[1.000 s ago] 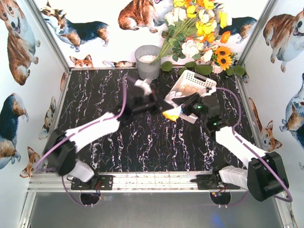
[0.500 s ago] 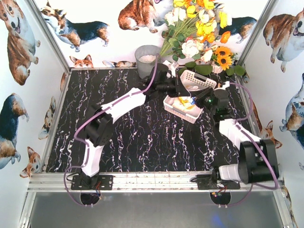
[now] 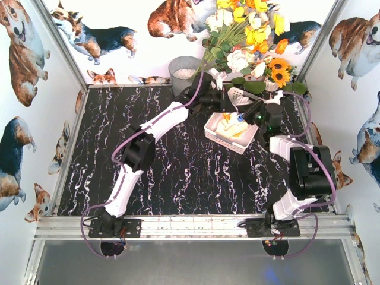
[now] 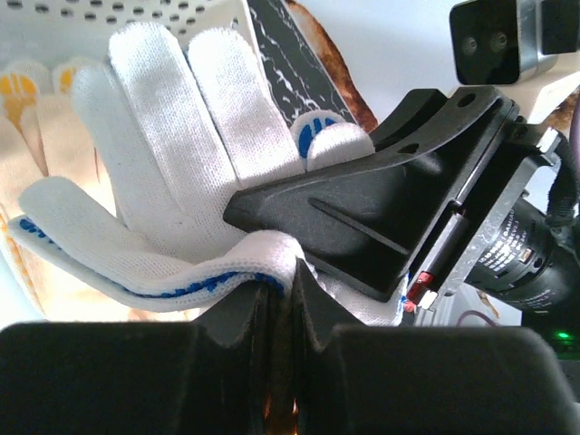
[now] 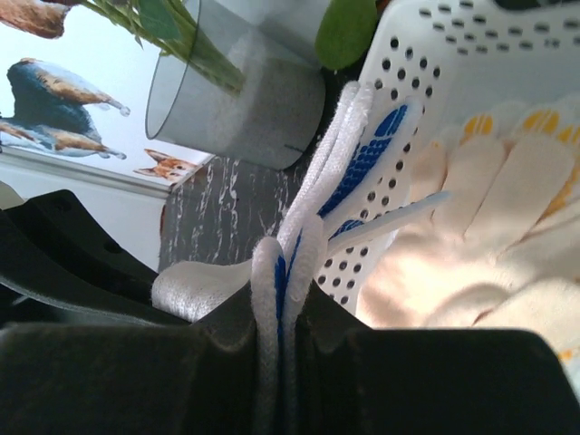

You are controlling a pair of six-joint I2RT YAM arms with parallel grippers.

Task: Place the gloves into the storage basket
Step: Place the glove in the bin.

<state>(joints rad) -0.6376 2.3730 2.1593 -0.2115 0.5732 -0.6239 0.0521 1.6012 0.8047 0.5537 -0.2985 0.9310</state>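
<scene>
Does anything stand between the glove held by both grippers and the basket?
Nothing visible. The white glove, pinched by the left gripper and the right gripper, is above the basket; inside lie only other gloves.

White arms (image 3: 163,122) with black joints (image 3: 139,155) (purple cables (image 3: 82,224) trailing alongside).

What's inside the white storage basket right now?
Cream gloves with yellow fingertip marks lie in the storage basket. They cover its floor, so anything beneath is hidden.

Grey bucket (image 5: 237,109) sits up past the right fingers (image 5: 408,381), green stems (image 5: 186,45) crossing its rim, marbled black table (image 5: 217,217) below, corgi wall (image 5: 54,86) left.
</scene>
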